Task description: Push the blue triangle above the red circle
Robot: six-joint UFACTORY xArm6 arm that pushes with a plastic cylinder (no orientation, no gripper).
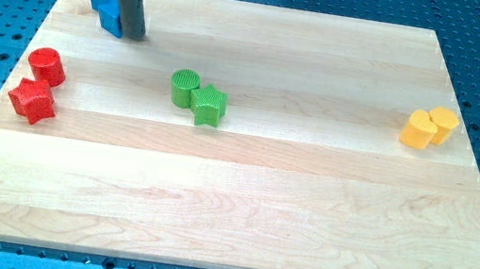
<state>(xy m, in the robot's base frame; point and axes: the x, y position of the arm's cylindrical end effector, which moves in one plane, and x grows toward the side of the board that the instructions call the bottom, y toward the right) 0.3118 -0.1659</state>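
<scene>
The blue triangle (106, 4) lies near the board's top left corner. My rod comes down from the view's top, and my tip (134, 37) rests on the board right against the blue block's right side, partly covering it. The red circle (46, 65) sits at the view's left, below and left of the blue triangle. A red star (32, 101) touches the circle from below.
A green circle (185, 87) and a green star (209, 105) touch each other left of the board's middle. Two yellow blocks (429, 127) sit together at the view's right. The wooden board (238, 211) lies on a blue perforated table.
</scene>
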